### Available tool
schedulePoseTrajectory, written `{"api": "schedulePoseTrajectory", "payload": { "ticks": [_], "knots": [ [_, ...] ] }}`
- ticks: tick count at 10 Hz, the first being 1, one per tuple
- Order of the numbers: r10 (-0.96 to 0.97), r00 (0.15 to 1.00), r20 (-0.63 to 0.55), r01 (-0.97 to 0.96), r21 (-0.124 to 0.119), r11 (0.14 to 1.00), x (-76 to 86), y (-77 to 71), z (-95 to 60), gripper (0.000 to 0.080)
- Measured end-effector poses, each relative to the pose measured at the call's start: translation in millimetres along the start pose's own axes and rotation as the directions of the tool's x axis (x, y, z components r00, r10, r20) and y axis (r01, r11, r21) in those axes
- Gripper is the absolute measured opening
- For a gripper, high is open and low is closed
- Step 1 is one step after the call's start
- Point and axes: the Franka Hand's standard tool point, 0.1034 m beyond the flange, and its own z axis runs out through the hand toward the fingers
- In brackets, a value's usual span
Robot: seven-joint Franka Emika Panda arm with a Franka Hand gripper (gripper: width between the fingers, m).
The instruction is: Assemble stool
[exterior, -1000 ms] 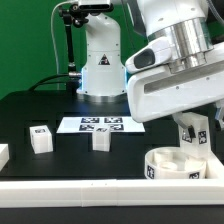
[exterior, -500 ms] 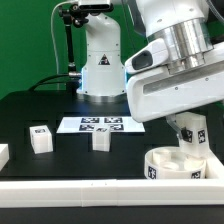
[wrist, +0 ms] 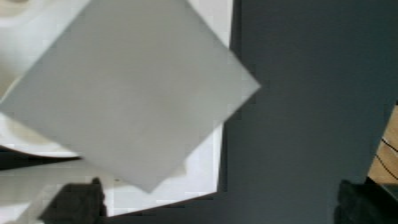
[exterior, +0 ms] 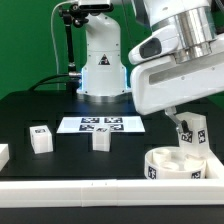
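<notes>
The wrist view shows the dark fingers (wrist: pixel 71 205): spread wide, neither touching the white leg (wrist: pixel 128 95) tilted between them. In the exterior view the arm (exterior: pixel 180 60) reaches down at the near right, gripper (exterior: pixel 188 120) over that leg, above the seat (exterior: pixel 180 166).

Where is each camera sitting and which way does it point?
Exterior view: off the arm, by the white rail, facing across the table to the arm's base; the white wrist fills its right, above a leg and the seat.
Wrist view: on the wrist, looking past the two dark tips of the jaws at the tilted leg.
Shared: that leg and the jaws.
</notes>
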Motion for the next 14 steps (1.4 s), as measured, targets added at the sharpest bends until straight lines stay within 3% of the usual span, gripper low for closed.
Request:
{"api": "schedulePoseTrajectory", "payload": {
  "ticks": [2, 5, 10, 12, 14],
  "knots": [
    [-0.040, 0.999, 0.000, 0.040, -0.002, 0.999, -0.4, -0.6, 0.3, 0.0649],
    [-0.398, 0.917, 0.004, 0.397, -0.054, 0.916, -7.7, -14.1, -0.1, 0.0649],
    [-0.434, 0.900, 0.032, 0.435, -0.043, 0.899, -9.5, -16.3, 0.3, 0.0649],
    [-0.505, 0.851, 0.144, 0.515, -0.040, 0.856, -21.7, -17.3, 0.2, 0.0649],
    [-0.504, 0.843, 0.190, 0.519, -0.035, 0.854, -21.4, -8.8, -3.3, 0.0649]
  ]
}}
